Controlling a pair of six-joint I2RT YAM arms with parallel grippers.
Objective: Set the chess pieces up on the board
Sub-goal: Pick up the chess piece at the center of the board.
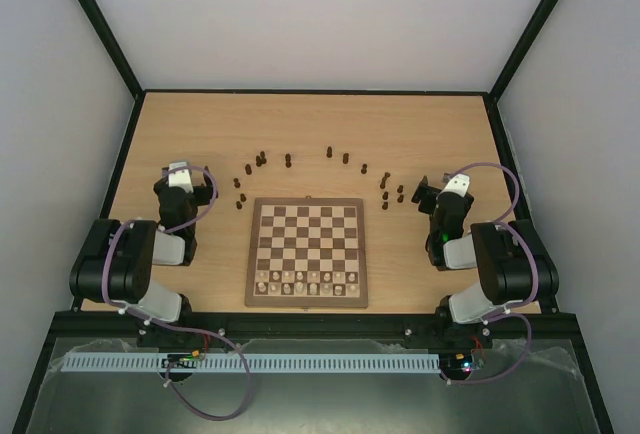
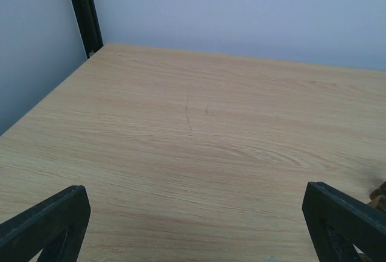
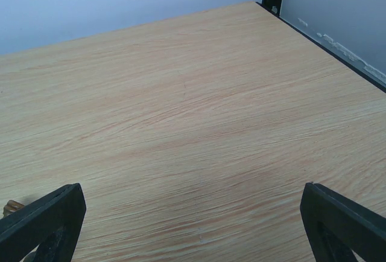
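- Setting: robotics laboratory — enclosed test cell
- Enclosure: white walls (image 1: pixel 320 14), black frame posts (image 1: pixel 99 24)
- Equipment: left arm (image 1: pixel 125 264), right arm (image 1: pixel 505 259) bolted at table (image 1: pixel 320 124) edge, slotted cable duct (image 1: pixel 250 363)

Matt pale woodgrain tabletop (image 2: pixel 199 153); wooden board (image 1: pixel 308 234); dark wood chess pieces (image 1: pixel 288 160).

The board (image 1: pixel 307 253) is checkered dark brown and cream inside a mid-brown border, the chess pieces (image 1: pixel 288 160) are dark brown, the other chessmen (image 1: pixel 305 285) are pale cream, the table (image 1: pixel 200 134) shows light, streaky wood grain, and the arms (image 1: pixel 112 264) are black with purple cables (image 1: pixel 487 165).
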